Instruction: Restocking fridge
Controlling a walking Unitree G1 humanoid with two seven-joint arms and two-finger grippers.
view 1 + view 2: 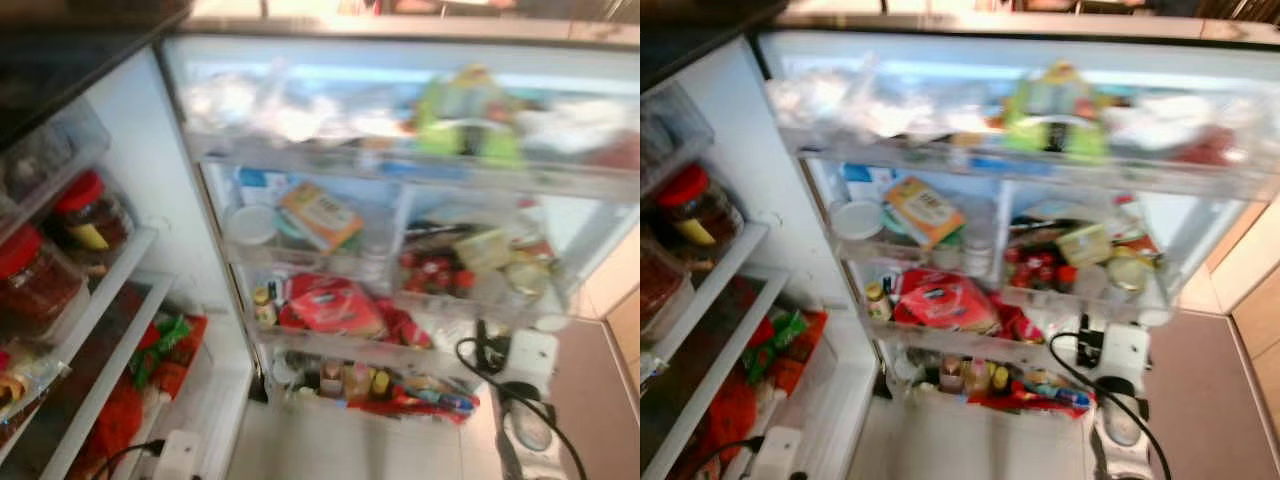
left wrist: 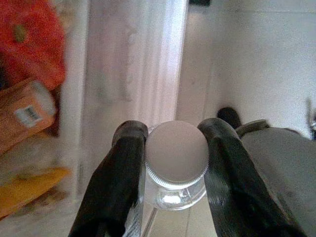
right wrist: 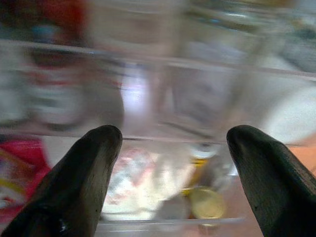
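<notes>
Holding a clear plastic bottle with a white cap [image 2: 176,159], pinched in the left pincer [image 2: 175,163] beside the open fridge. Right pincer [image 3: 173,158] spread wide before the crowded clear door shelves [image 1: 400,170]. Next: probably find a free spot and slide the bottle in.

At twelve o'clock in the open white fridge door [image 1: 190,300], a blurred lime-green pack [image 1: 468,115]. At centre, an orange-and-white printed carton [image 1: 320,215] above a glossy red pouch [image 1: 335,305]. At nine o'clock, red-lidded glass jars [image 1: 90,215]. The black-fingered left gripper [image 2: 175,148] frames a clear bottle's white cap [image 2: 176,152].
</notes>
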